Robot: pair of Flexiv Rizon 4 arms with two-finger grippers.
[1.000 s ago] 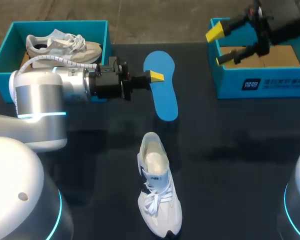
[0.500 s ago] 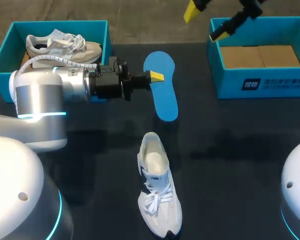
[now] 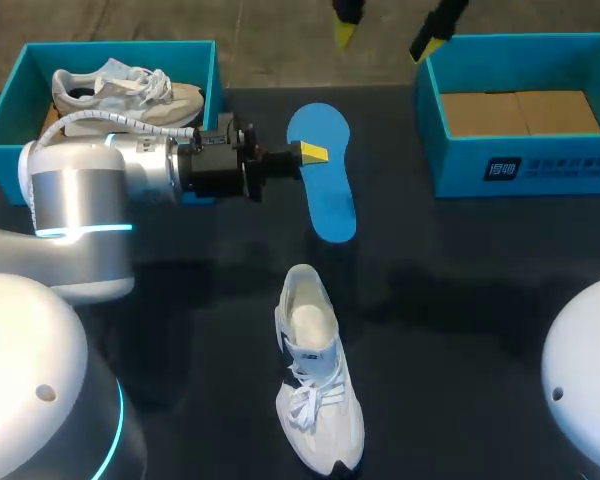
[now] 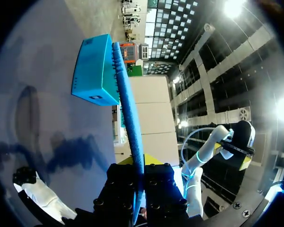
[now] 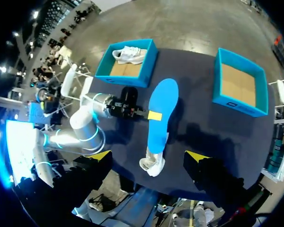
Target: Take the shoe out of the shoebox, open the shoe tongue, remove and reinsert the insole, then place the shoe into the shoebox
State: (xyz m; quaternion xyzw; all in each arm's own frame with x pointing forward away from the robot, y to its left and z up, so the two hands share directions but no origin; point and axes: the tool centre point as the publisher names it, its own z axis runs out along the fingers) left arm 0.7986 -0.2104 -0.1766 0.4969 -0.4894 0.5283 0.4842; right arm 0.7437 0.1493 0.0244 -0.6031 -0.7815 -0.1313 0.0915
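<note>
Head view: my left arm (image 3: 100,180) comes in from the left. The left jaws are clamped on the side edge of the blue insole (image 3: 322,185), flat face up, off the desk (image 3: 460,260), betw. the two shoeboxes. Left wrist view has the same insole (image 4: 128,113) edge-on, a thin blue strip running out from betw. the fingers; only there is the two-sided grip clear.

Right jaws: head view catches just the yellow tips (image 3: 345,30) at the desk's far edge. Right wrist view has them spread wide, nothing betw., high over the whole desk.

Shoe (image 3: 315,385): white w/ laces, on the desk near my edge, heel opening toward the insole, toe toward me.

Left shoebox (image 3: 0,120) is teal w/ a 2nd shoe (image 3: 130,88) inside. Right shoebox (image 3: 520,165) is teal, brown floor showing. Bare desk betw. shoe and right shoebox.
</note>
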